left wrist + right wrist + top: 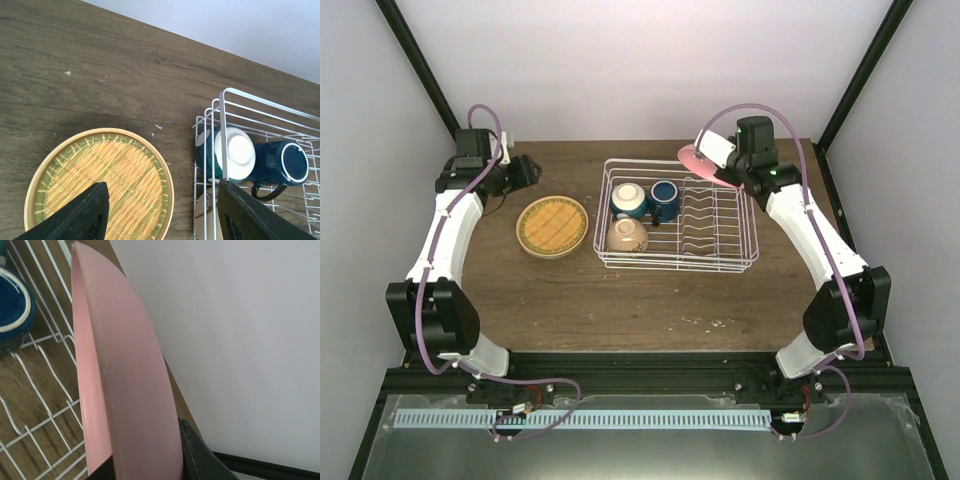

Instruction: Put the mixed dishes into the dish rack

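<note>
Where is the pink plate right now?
Top view, right side: the pink plate is held in the right tool, raised over the far right corner of the dish rack, not yet in the prongs.

brown wooden table (620, 310) is showing matt grain | tan-yellow woven-pattern plate (102, 185) is looking ribbed | round pink plate (130, 390) is looking smooth, satin

Top view overhead, wide; wrist views close, all sharing dish rack (720, 226).
</note>
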Controlling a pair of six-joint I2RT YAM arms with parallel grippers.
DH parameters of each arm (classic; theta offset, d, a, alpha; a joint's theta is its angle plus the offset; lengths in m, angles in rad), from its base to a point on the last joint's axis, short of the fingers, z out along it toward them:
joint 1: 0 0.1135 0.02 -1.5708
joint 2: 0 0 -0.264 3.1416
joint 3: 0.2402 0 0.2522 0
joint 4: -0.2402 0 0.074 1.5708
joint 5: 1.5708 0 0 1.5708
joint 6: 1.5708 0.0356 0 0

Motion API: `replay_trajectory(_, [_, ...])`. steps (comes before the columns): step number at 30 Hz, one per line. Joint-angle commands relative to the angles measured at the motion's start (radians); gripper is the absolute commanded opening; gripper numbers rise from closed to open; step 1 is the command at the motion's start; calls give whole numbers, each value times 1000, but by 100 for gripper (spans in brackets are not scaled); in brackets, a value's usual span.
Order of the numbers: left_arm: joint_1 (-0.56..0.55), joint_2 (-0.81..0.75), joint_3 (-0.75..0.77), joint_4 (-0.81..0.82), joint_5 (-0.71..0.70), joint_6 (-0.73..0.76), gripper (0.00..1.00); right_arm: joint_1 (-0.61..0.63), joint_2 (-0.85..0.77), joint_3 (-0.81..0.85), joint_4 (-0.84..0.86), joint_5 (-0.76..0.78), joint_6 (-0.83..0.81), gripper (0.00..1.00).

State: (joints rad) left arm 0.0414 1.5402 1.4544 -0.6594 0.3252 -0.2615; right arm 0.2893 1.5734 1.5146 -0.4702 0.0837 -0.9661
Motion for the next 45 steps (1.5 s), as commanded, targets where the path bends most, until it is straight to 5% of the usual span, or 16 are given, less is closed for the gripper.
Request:
replay_trajectory(1, [2,4,-10,17,0,-15,62,-3,-53,-36,107,-13,-138,1])
replay_trajectory(16, [2,10,18,-20,-35,-21,62,-2,-31,-264,417,-50,-212,1])
replay_trajectory(30, [2,22,30,-37,-63,-23,62,38,76,-259,406,-100,-156,2])
replay_trajectory(34, [2,36,37,-48,-70,-20,62,39,79,-270,429,-86,-142,26])
replay_trajectory(45, [2,57,-35,-114,-157,-28,61,40,57,-245,366,-58,-84,56])
